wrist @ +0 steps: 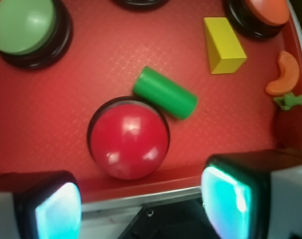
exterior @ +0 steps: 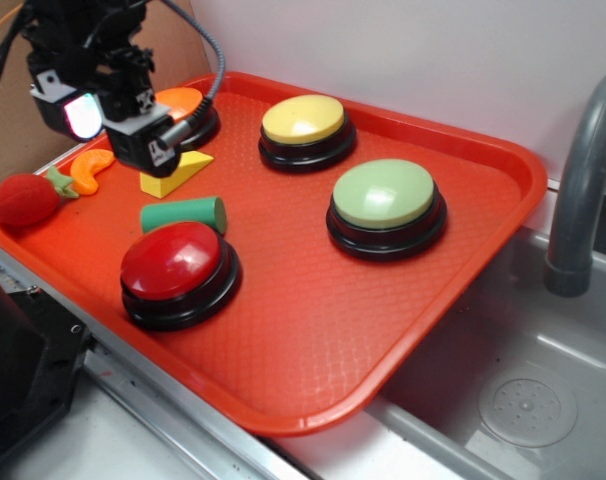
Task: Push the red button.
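Cylinder [wrist: 165,92] touching the button [wrist: 128,140] – wedge [wrist: 223,45] beyond, all on the tray [exterior: 313,320]

A: What does the black, boxy gripper [exterior: 108,115] look like from the exterior view?

B: Blocky black housings stacked together, with a white finger pad [exterior: 81,114] that glows pale and a small white marking on its side. A ribbed grey cable [exterior: 215,62] curves from the upper part down to a black block.

A: And the wrist view?

B: Two fingers [wrist: 226,196] with black frames around glossy teal-white pads, set on pale grey bodies.
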Robot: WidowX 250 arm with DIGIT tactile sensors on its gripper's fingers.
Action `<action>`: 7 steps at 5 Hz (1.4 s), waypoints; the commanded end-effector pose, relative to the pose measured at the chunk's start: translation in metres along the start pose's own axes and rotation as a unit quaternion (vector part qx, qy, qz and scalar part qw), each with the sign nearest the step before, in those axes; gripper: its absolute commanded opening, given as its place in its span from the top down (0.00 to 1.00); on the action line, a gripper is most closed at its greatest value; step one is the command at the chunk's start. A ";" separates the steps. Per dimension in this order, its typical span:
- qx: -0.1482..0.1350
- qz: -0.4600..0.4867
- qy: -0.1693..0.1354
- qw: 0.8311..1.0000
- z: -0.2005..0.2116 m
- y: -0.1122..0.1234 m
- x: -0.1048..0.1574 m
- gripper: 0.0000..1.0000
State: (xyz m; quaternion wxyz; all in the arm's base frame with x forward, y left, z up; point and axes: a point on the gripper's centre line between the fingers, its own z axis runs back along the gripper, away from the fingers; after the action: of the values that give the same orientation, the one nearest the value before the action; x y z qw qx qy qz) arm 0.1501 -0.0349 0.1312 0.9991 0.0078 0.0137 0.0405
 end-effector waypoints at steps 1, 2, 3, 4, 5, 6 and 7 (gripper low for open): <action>0.008 -0.004 -0.005 1.000 0.024 0.007 0.005 0.00; 0.018 -0.009 -0.004 1.000 0.027 0.009 0.006 0.00; 0.016 -0.006 -0.012 1.000 0.031 0.013 0.006 0.00; 0.018 -0.009 -0.015 1.000 0.033 0.013 0.007 0.00; 0.018 -0.012 -0.020 1.000 0.038 0.011 0.007 0.00; 0.013 -0.014 -0.022 1.000 0.041 0.009 0.008 0.00; 0.009 -0.014 -0.029 0.999 0.044 0.008 0.007 0.00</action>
State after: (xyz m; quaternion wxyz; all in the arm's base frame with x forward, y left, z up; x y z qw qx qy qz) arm 0.1497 -0.0234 0.1616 0.9993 0.0233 0.0127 0.0280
